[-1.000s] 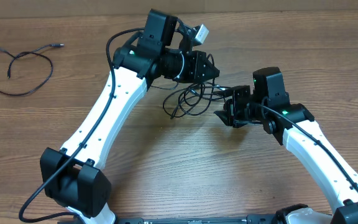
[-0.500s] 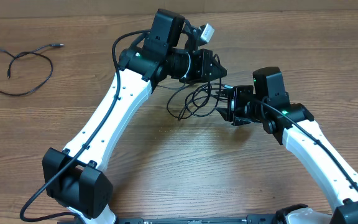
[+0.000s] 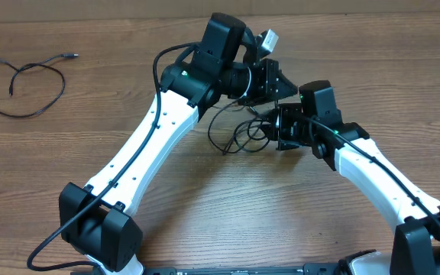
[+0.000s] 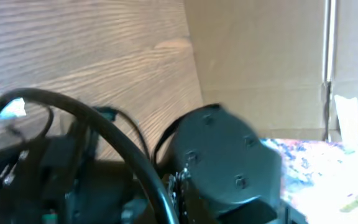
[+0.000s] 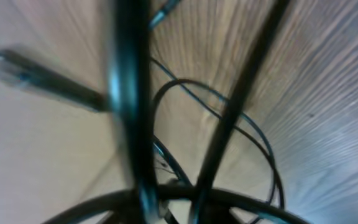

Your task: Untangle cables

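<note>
A tangle of thin black cables (image 3: pixel 235 131) lies mid-table between the two arms. One strand rises from it toward my left gripper (image 3: pixel 281 82), which hangs just above and behind it, shut. In the left wrist view a black cable (image 4: pixel 104 124) arches down into the jaws. My right gripper (image 3: pixel 279 126) sits at the tangle's right edge, its jaws drawn in on strands. The right wrist view shows blurred cables (image 5: pixel 229 124) crossing right at its jaws, and a plug (image 5: pixel 36 78) with a silvery tip. A separate cable (image 3: pixel 21 80) lies looped at the far left.
The right arm's dark housing (image 4: pixel 222 162) fills the space right in front of the left wrist camera. A cardboard wall (image 4: pixel 260 56) stands behind the table's far edge. The left arm's own thick cable (image 3: pixel 163 61) loops beside its wrist.
The left arm has swung right with its strand, ending above the right gripper. The right gripper has barely moved, and its jaws have narrowed from wide apart.
</note>
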